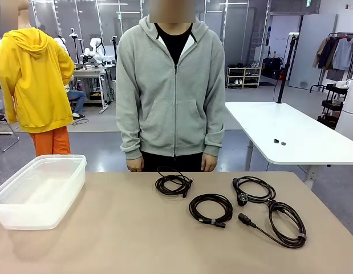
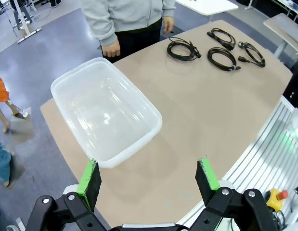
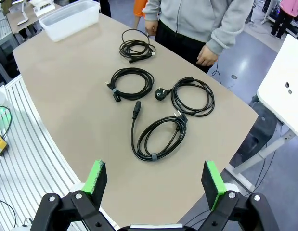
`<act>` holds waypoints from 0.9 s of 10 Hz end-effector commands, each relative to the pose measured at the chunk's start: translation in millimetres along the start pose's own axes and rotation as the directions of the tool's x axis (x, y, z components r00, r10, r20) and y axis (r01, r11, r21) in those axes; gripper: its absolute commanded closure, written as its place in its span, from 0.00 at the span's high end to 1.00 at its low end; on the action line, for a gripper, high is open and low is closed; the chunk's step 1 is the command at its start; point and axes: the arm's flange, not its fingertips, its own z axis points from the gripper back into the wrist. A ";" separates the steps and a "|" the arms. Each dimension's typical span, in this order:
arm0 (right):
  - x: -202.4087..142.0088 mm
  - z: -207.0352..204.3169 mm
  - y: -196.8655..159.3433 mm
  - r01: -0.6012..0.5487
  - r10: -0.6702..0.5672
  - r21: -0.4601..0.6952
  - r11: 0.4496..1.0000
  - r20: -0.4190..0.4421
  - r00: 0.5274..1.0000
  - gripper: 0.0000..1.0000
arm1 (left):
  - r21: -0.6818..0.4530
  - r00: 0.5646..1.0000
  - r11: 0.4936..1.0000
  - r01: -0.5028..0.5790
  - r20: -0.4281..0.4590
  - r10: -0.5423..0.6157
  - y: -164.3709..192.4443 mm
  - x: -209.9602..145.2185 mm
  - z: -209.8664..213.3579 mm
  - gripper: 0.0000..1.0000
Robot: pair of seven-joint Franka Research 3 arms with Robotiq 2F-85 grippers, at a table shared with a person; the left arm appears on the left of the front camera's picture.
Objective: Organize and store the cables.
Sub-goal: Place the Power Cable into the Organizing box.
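At the outset: nothing stowed yet. Four cables (image 1: 211, 208), thin black rubbery cords wound into round, flat coils, some tied and plug-ended, lying apart on the right half of the matte tan table (image 1: 108, 240). Clear, glossy, round-cornered plastic tub (image 1: 28, 216) at the left edge. Left gripper (image 2: 149, 166) and right gripper (image 3: 154, 166) both spread wide, empty, high over the near side. Next, probably: down onto one coil, pinching several strands together against limp slumping.

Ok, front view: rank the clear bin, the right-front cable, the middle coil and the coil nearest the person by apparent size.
1. clear bin
2. right-front cable, with its loose tail
3. middle coil and coil nearest the person: close; the latter lies farther off, so unranked.
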 end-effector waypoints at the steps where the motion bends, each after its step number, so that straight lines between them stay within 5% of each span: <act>1: 0.2 0.3 0.7 -0.015 0.015 0.004 1.000 0.003 1.000 1.00 | -0.005 1.000 1.000 0.007 -0.003 -0.007 0.3 1.6 -0.4 1.00; 9: 0.2 0.3 0.7 -0.015 0.015 0.004 1.000 0.003 1.000 1.00 | -0.005 1.000 1.000 0.007 -0.003 -0.007 0.3 1.6 -0.4 1.00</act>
